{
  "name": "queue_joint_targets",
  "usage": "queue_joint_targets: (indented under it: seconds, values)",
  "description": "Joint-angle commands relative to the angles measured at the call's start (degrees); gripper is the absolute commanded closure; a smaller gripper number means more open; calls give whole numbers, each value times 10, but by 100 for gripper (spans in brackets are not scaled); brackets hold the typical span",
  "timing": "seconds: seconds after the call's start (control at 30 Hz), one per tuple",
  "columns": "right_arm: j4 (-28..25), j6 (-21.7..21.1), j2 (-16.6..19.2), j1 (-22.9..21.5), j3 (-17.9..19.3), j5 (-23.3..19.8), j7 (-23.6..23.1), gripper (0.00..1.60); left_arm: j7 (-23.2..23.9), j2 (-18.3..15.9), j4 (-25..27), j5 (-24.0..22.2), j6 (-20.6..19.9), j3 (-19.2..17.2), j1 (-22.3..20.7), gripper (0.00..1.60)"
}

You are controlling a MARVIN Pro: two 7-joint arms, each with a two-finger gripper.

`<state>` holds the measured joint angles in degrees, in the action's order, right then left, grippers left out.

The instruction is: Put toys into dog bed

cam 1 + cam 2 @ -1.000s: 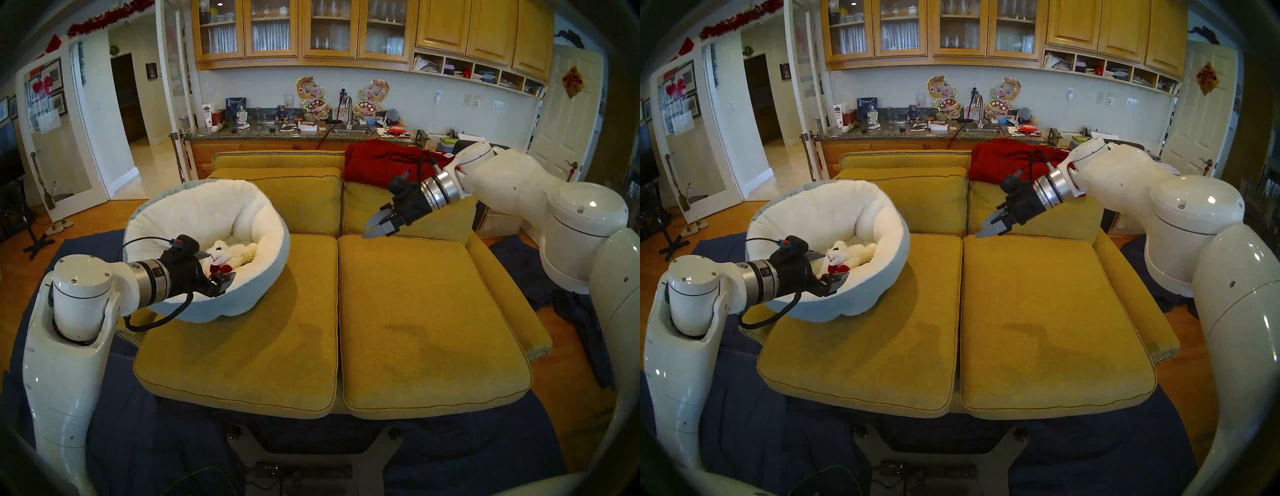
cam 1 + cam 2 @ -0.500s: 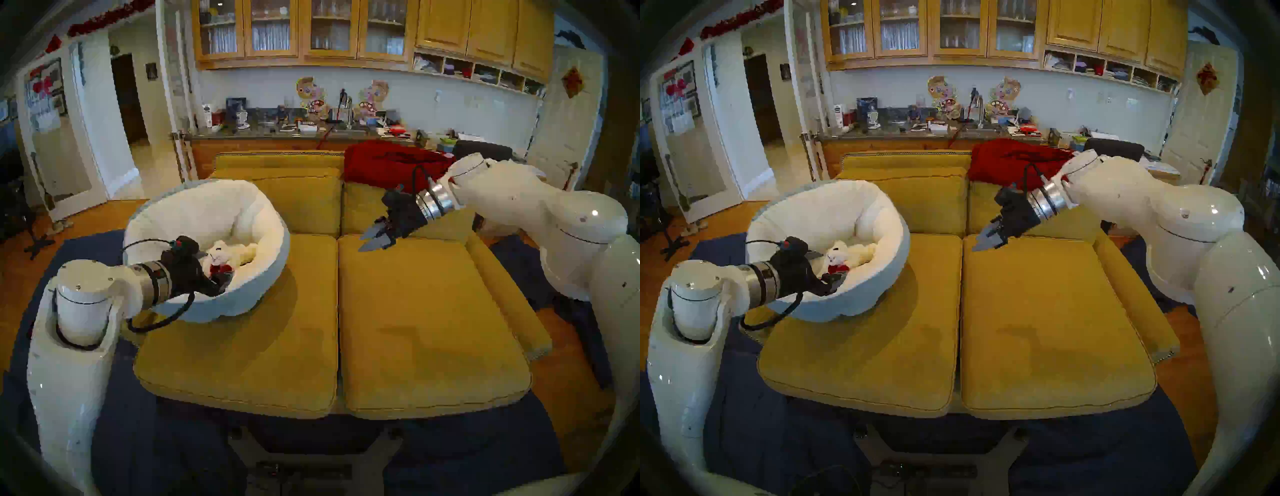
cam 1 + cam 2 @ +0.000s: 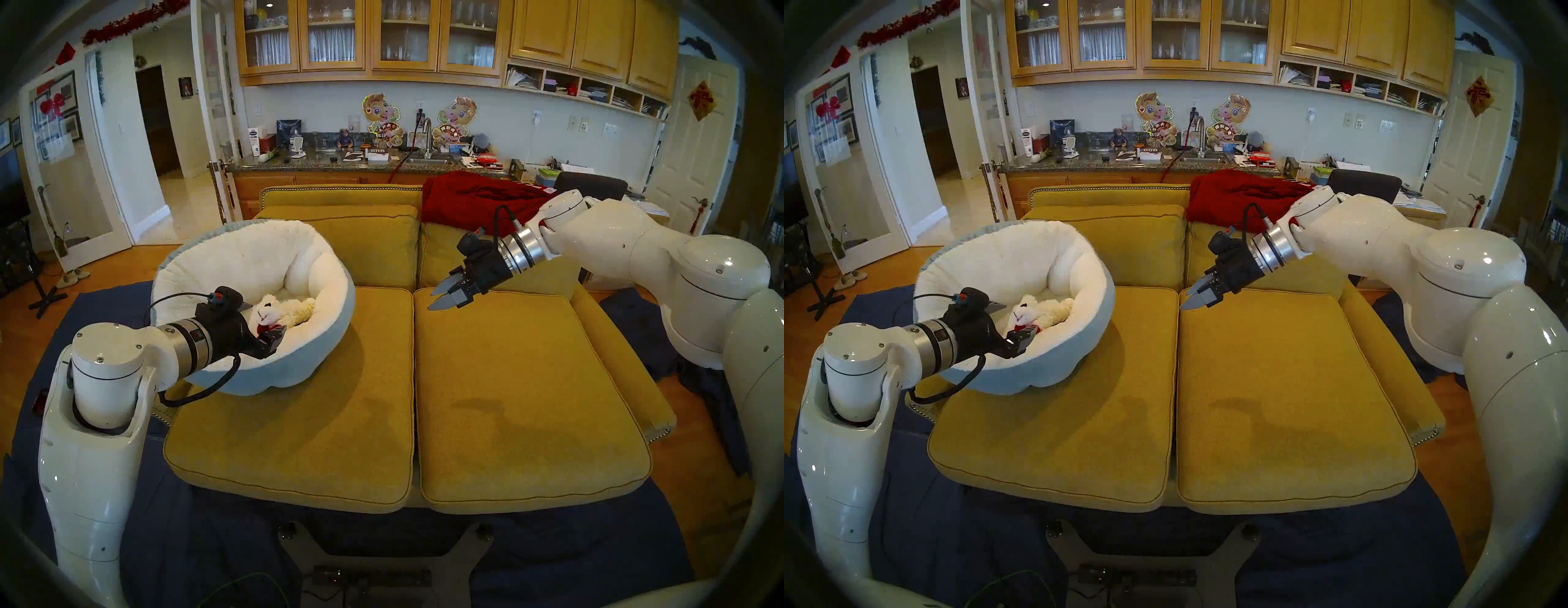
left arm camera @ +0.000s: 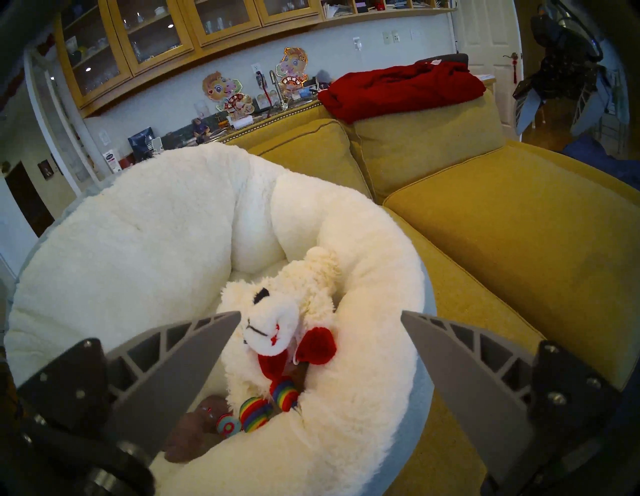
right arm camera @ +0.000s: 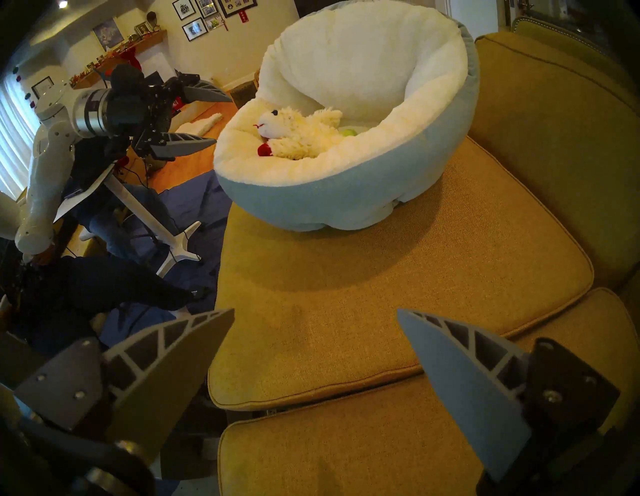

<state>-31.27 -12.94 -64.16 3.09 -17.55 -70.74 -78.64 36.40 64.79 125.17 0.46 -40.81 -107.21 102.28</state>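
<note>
The dog bed (image 3: 237,259) (image 3: 1004,259), cream inside and light blue outside, sits on the sofa's left seat cushion. A white lamb toy (image 3: 284,312) (image 3: 1043,312) (image 5: 301,133) lies inside it near the front rim. In the left wrist view the lamb (image 4: 277,311) has rainbow-striped feet (image 4: 256,408), and a brownish plush toy (image 4: 194,433) lies under it. A bit of green (image 5: 348,132) peeks out behind the lamb. My left gripper (image 3: 265,322) (image 3: 1019,319) (image 4: 321,312) hovers open over the bed's near rim, holding nothing. My right gripper (image 3: 432,300) (image 3: 1184,299) (image 5: 315,310) hangs open and empty above the seam between the seat cushions.
A dark red blanket (image 3: 475,204) is draped over the sofa's back right. The mustard seat cushions (image 3: 297,424) (image 3: 522,403) lie in front of me. A navy cloth (image 3: 191,552) covers the floor around the sofa. A cluttered counter (image 3: 360,163) stands behind.
My right gripper has moved left and down, from over the right cushion's back toward the seam between the cushions. The left gripper has barely shifted; both stay open.
</note>
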Motion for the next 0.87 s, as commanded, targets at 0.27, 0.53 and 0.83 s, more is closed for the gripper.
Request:
queue_joint_targets:
  seconds: [0.27, 0.53, 0.83]
  values:
    - [-35, -16, 14, -15, 16, -11, 62, 0, -20, 21, 19, 6, 27, 0, -4, 0]
    - [-55, -28, 25, -15, 20, -16, 104, 0, -29, 31, 21, 11, 36, 1, -2, 0]
    - [-81, -39, 36, -15, 24, -22, 145, 0, -38, 41, 22, 16, 46, 1, 1, 0]
